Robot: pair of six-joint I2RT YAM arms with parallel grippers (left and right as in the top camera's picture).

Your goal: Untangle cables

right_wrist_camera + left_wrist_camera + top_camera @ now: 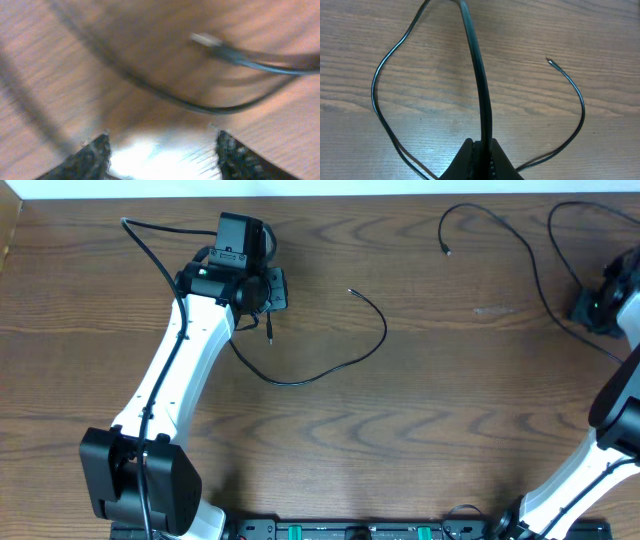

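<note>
A thin black cable [330,365] curves across the table's middle, its free plug end at centre. My left gripper [262,292] is shut on this cable; in the left wrist view the cable [479,80] rises from between the closed jaws [483,150] and loops down to the wood. A second black cable [530,260] lies at the far right. My right gripper [592,310] is beside it, open and empty. In the right wrist view the jaws [162,150] stand wide apart just above the wood, with that cable [200,102] and its plug end [205,39] lying ahead.
The wooden table [420,440] fills the overhead view. The left arm [180,380] reaches diagonally from the front left. The right arm's base is at the front right [570,480]. A black rail runs along the front edge [350,530].
</note>
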